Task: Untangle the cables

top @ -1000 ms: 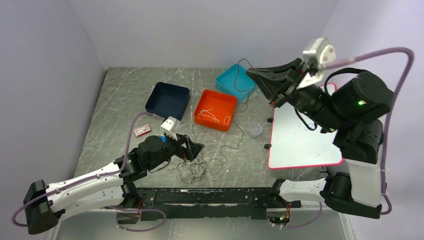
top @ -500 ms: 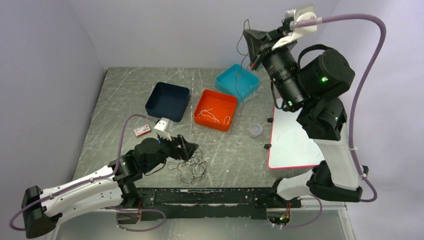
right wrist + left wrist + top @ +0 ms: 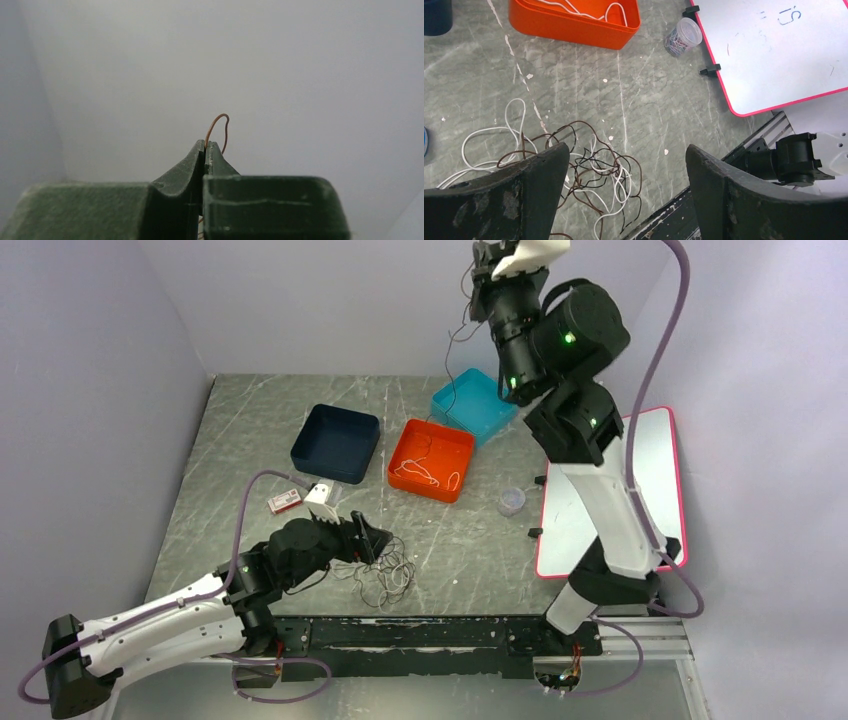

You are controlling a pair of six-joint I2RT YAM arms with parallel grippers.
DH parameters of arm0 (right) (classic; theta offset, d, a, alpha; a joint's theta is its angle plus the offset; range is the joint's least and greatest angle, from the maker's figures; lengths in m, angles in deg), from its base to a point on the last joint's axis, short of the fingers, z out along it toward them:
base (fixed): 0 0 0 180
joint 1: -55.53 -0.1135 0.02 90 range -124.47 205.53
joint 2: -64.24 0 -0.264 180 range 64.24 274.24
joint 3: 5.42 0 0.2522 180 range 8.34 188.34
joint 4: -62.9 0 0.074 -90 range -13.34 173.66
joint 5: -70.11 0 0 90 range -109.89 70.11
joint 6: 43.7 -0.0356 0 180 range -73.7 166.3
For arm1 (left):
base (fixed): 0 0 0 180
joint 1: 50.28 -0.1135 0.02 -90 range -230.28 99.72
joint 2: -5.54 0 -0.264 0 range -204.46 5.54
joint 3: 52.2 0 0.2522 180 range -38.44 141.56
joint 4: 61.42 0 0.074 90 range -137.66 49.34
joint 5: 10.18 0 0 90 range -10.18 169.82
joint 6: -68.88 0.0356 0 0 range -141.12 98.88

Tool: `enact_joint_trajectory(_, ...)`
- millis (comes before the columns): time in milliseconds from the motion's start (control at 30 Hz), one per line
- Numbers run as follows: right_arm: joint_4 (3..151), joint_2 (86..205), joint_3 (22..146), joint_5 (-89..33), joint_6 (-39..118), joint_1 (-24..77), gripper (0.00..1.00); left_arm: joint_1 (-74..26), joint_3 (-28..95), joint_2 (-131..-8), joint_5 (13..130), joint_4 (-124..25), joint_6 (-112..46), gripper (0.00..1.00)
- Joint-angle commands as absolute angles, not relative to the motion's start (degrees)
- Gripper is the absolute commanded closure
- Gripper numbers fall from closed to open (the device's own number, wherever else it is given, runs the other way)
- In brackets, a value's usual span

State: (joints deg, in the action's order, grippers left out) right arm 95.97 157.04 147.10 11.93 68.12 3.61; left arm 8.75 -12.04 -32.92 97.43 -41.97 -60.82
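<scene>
Cable (image 3: 220, 115) pinched, right claw (image 3: 205, 144) lifted higher

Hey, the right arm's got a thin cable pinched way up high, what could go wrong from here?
The right claw pinches the brown cable only at its very tips, so it may slip out. The strand dangles over the teal box, and its loose end could snag the rim. The left claw is open above the tangle, not pinning it, so any hidden link might drag the pile.
</scene>
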Motion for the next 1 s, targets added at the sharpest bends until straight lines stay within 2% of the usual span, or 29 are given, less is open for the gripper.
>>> enact_joint_trajectory(0,94.78,161.05,151.59,5.28,64.13,13.93,1.00,8.70,-11.94,-32.21,96.10,-41.12,-61.46,0.10)
enact_joint_trajectory(233,94.07,165.18,154.08,-10.06,53.26,29.96,1.00,8.70,-11.55,-31.65,94.98,-40.39,-61.72,0.10)
enact_joint_trajectory(433,90.47,169.08,156.48,-21.35,45.16,38.53,1.00,8.70,-11.80,-31.29,95.05,-40.23,-61.86,0.10)
enact_joint_trajectory(667,85.54,172.35,156.17,-28.98,40.09,43.02,1.00,8.70,-11.68,-32.40,95.12,-41.22,-61.99,0.10)
enact_joint_trajectory(967,87.59,178.55,150.30,-34.87,38.84,46.36,1.00,8.70,-11.71,-33.48,94.73,-41.63,-62.31,0.10)
